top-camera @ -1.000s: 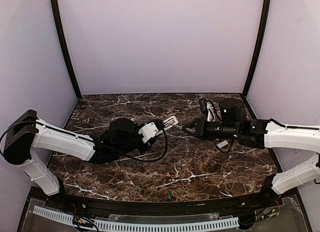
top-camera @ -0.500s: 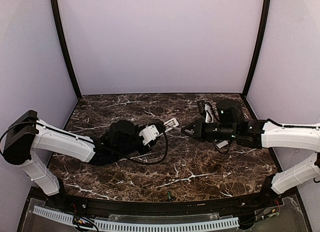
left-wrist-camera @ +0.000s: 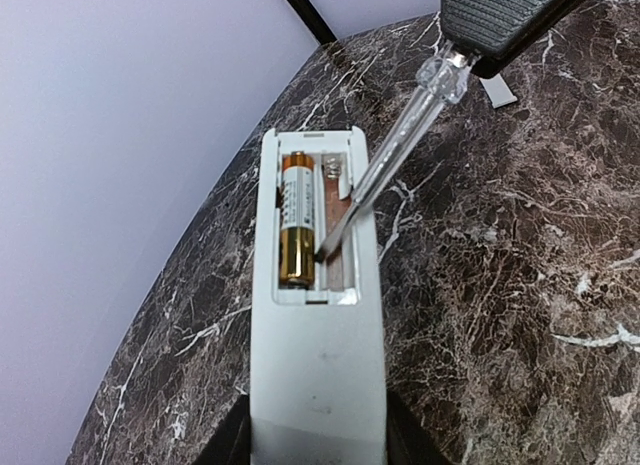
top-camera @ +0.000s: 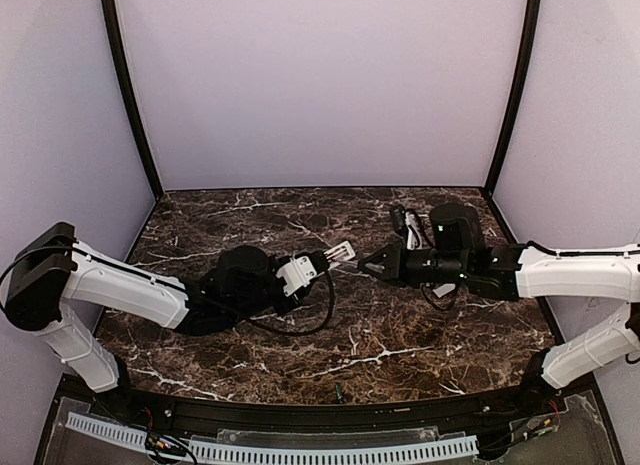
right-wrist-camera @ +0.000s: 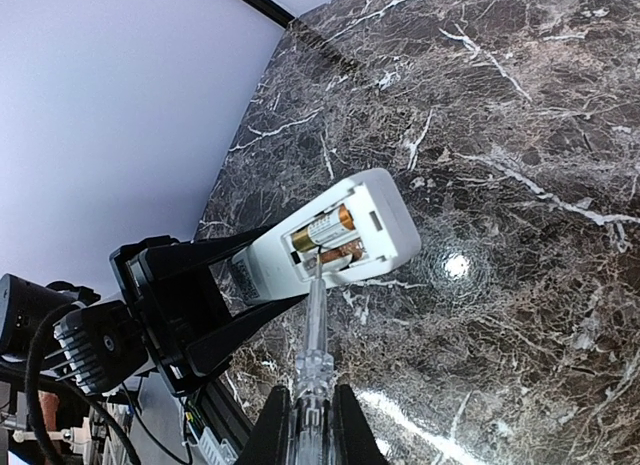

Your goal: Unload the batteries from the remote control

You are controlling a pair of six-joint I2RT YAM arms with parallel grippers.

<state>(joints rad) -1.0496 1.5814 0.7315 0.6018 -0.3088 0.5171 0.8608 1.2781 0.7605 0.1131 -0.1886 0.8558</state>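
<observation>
My left gripper [top-camera: 318,257] is shut on the white remote control [left-wrist-camera: 315,375], holding it by its lower end above the table with its back facing up. The battery compartment is open. One gold battery [left-wrist-camera: 297,220] lies in the left slot; the slot beside it shows a bare spring. My right gripper [right-wrist-camera: 312,425] is shut on a clear-shafted screwdriver-like tool [right-wrist-camera: 313,325]. The tool's tip sits inside the compartment next to the battery [right-wrist-camera: 322,228]. The remote [top-camera: 340,252] is at mid-table between both grippers, with the right gripper [top-camera: 372,265] just to its right.
A small white flat cover piece [left-wrist-camera: 502,93] lies on the dark marble table [top-camera: 400,335] beyond the remote. Purple walls with black corner posts [top-camera: 128,95] close in the back and sides.
My right gripper has barely moved with the tool, and the tip reaches into the compartment. My left gripper has shifted slightly with the remote.
</observation>
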